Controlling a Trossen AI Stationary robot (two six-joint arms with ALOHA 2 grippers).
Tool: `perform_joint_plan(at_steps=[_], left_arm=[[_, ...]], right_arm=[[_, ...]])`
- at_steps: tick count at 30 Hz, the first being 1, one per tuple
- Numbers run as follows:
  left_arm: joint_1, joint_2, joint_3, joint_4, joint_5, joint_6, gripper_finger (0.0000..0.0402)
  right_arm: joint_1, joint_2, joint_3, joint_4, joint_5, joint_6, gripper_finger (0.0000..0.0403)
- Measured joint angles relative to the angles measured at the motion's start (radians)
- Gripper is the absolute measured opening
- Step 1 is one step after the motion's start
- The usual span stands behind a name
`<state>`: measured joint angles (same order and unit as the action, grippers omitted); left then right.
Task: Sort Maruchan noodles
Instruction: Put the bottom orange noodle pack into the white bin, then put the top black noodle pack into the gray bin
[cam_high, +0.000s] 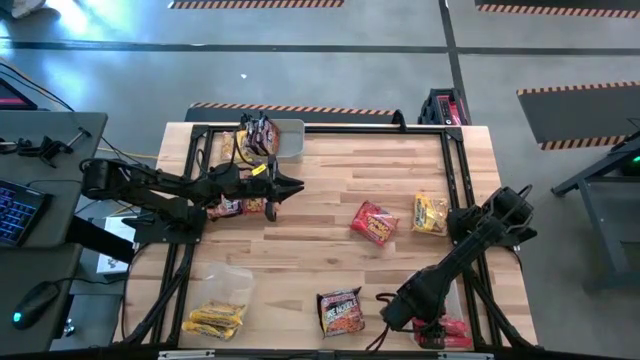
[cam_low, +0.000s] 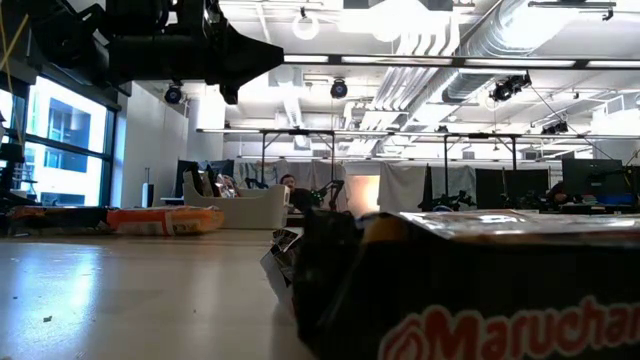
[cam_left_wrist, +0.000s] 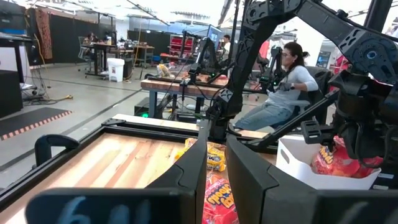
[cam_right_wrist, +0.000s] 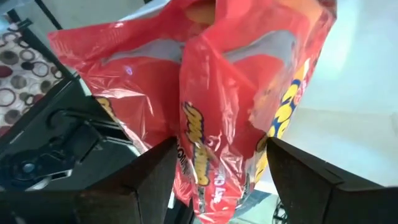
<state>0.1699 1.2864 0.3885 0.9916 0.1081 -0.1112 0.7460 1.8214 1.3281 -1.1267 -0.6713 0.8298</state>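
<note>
The right claw (cam_high: 432, 328) hangs low at the near right corner, fingers parted, the left claw (cam_high: 290, 186) extended, nearly closed.

Grey floor (cam_high: 400, 25) with striped hazard tape (cam_high: 560, 9) surrounds the wooden tabletop (cam_high: 330, 180). Behind it, white ceiling ducts (cam_low: 480, 50), tall windows (cam_low: 65, 150), distant workbenches (cam_left_wrist: 186, 84).

Hidden and cut off — your blind spots

You can't see the right gripper (cam_high: 432, 322) tips overhead — the red packets (cam_high: 452, 331) are half covered, their bin indistinct.
</note>
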Motion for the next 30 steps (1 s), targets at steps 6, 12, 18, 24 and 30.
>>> perform_joint_plan(at_steps=[6, 12, 18, 24, 30], left_arm=[[0.000, 0.000, 0.000, 0.000, 0.000, 0.000, 0.0051], [0.000, 0.000, 0.000, 0.000, 0.000, 0.000, 0.0051], [0.000, 0.000, 0.000, -0.005, 0.000, 0.000, 0.0051], [0.000, 0.000, 0.000, -0.027, 0.000, -0.009, 0.0051], [0.000, 0.000, 0.000, -0.055, 0.000, -0.004, 0.0051]], right_arm=[[0.000, -0.001, 0.010, -0.011, -0.047, 0.009, 0.0238], [-0.012, -0.002, 0.096, -0.058, -0.035, -0.019, 0.0238], [-0.048, -0.003, 0.192, -0.133, 0.067, -0.115, 0.0238], [-0.128, -0.070, 0.151, -0.078, 0.334, -0.227, 0.0234], [-0.235, -0.193, -0.020, 0.157, 0.641, -0.396, 0.0218]])
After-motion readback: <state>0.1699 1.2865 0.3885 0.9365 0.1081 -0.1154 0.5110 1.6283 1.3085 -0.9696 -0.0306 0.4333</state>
